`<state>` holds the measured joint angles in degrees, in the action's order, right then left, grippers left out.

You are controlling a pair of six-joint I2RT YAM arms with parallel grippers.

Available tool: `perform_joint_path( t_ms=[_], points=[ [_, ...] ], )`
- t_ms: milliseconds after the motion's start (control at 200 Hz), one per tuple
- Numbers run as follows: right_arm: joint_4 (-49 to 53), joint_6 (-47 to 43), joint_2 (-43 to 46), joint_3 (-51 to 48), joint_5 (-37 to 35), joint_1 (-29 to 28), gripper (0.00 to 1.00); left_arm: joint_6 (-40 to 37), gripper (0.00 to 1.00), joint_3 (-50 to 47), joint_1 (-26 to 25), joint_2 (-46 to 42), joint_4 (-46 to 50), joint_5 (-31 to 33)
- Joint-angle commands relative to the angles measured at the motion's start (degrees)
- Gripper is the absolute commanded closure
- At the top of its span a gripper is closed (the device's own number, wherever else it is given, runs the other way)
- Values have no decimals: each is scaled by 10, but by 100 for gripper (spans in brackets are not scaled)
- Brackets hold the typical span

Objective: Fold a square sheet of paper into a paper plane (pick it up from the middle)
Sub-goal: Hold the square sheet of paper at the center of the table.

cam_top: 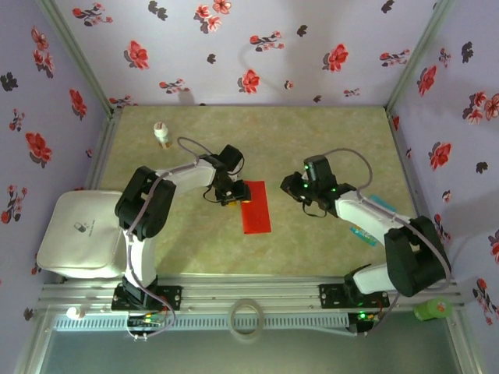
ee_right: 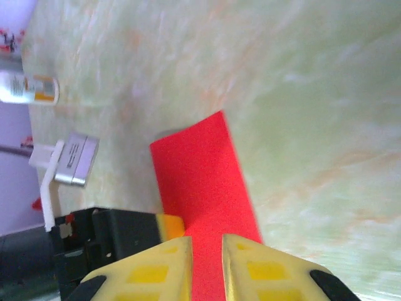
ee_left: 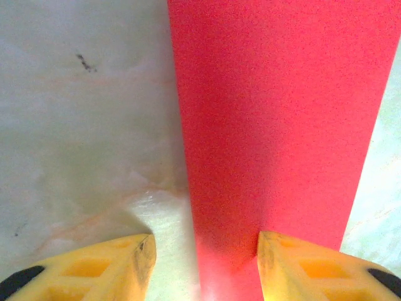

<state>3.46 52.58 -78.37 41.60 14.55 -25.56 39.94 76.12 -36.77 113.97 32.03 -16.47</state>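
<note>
A folded sheet of thin bright red paper (cam_top: 256,209), a narrow rectangle, lies flat around the middle of the pale green marbled table surface (cam_top: 327,140), its long sides running from the far edge toward the near edge. The left gripper (ee_left: 205,269) stands at the strip's far left corner, yellow jaws about half open astride the left long edge, one finger over the red paper, the other over bare surface, clamping nothing. The right gripper (ee_right: 207,266) hangs near the strip's right side, apart from it, jaws parted only a crack and empty.
</note>
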Motion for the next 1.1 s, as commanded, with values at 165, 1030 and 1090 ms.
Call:
perform_joint_path(
  t_ms=[165, 1030, 1090],
  points=[
    [24, 15, 5, -50, -18, 9, 80, -24, 51, 2, -8, 51, 23, 45],
    [-10, 31, -19, -57, 7, 8, 78, 12, 51, -4, -8, 38, 31, 106],
    [-12, 31, -21, -56, 8, 8, 78, 12, 51, -4, -8, 38, 33, 111]
  ],
)
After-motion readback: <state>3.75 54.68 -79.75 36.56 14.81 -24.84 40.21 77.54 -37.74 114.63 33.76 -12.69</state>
